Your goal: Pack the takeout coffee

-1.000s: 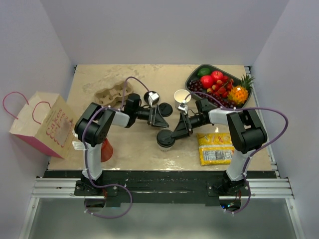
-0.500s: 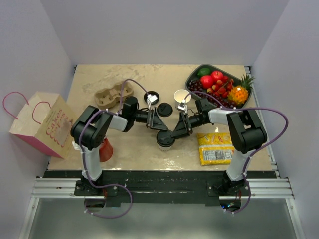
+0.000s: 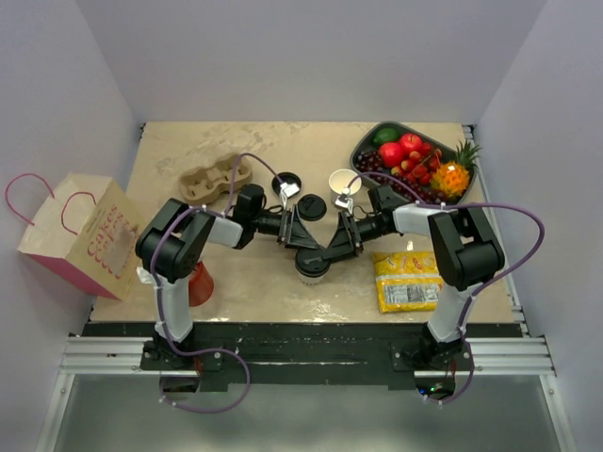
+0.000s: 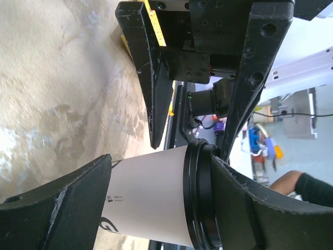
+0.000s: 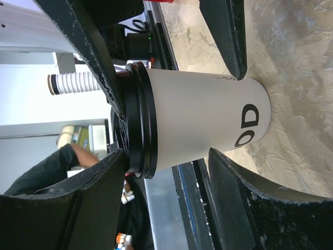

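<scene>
Two arms reach inward over the table. At the far left is a tan paper bag with pink handles (image 3: 80, 235), then a brown cardboard cup carrier (image 3: 215, 179). The left gripper (image 3: 303, 241) has its jaws spread wide. Just beside it, near the middle of the table, the takeout coffee (image 3: 313, 266) stands upright, a small white paper cup with a black plastic lid. The right gripper (image 3: 333, 247) faces it, also spread wide. A yellow snack packet (image 3: 407, 280) lies farther right.

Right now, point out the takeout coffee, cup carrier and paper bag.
takeout coffee (image 5: 203, 122): right wrist view, white side wall.
cardboard cup carrier (image 3: 212, 177): top view, centre.
paper bag (image 3: 83, 235): top view, printed side.
</scene>
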Controlling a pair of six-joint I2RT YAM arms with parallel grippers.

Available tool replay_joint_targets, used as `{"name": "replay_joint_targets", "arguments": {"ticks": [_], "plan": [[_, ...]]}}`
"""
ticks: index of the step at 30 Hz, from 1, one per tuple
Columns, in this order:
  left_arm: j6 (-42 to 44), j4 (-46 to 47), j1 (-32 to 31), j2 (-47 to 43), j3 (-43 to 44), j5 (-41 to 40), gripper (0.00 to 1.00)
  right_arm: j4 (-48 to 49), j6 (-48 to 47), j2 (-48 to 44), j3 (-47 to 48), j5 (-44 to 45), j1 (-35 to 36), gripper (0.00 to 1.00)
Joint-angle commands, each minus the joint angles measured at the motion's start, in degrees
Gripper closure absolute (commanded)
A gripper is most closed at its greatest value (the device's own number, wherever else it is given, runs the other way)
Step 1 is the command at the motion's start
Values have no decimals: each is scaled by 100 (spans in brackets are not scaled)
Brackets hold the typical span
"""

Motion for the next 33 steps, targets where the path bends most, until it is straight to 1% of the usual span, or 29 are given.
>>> {"name": "replay_joint_targets", "arguments": {"ticks": [1, 5, 10, 11, 12, 13, 14, 16, 17, 18, 22, 23, 28, 30, 33], "plan": [[-25, -51, -39, 448, -589, -798, 23, 245, -450, 132, -115, 1245, 89, 36], [-78, -86, -39, 562, -756, -904, 24, 324, -397, 167, -106, 1254, 168, 36], [-16, -481, -56, 773, -599, -1141, 26, 307, -388, 220, -18, 1281, 230, 36], [36, -499, -56, 773, -511, -1107, 26, 289, -397, 203, -1, 1281, 230, 36], [306, -534, -74, 738, -441, -1071, 26, 254, -423, 194, 43, 1298, 230, 36], [457, -752, -74, 694, -249, -1001, 25, 184, -476, 159, 69, 1316, 230, 36], [537, -667, -74, 633, -203, -914, 24, 140, -502, 115, 87, 1325, 230, 36], [415, -325, -74, 343, -203, -703, 21, 70, -581, 27, 166, 1211, 230, 35], [336, 155, -74, 247, -229, -650, 20, 69, -599, -95, 201, 1167, 213, 34], [248, 264, -74, 80, -212, -606, 19, 69, -608, -166, 254, 1140, 213, 34], [63, 660, -74, -167, -124, -456, 17, 175, -573, -535, 368, 1061, 221, 29], [46, 644, -74, -211, -124, -456, 17, 131, -608, -571, 473, 1061, 221, 28], [361, 275, 31, -501, -132, -491, 16, -694, -1091, -624, 878, 1157, 204, 21], [484, 204, 93, -589, -115, -509, 16, -896, -1381, -589, 1019, 1210, 195, 20], [721, -41, 146, -721, 17, -509, 15, -941, -1399, -545, 1150, 1167, 195, 20]]}}
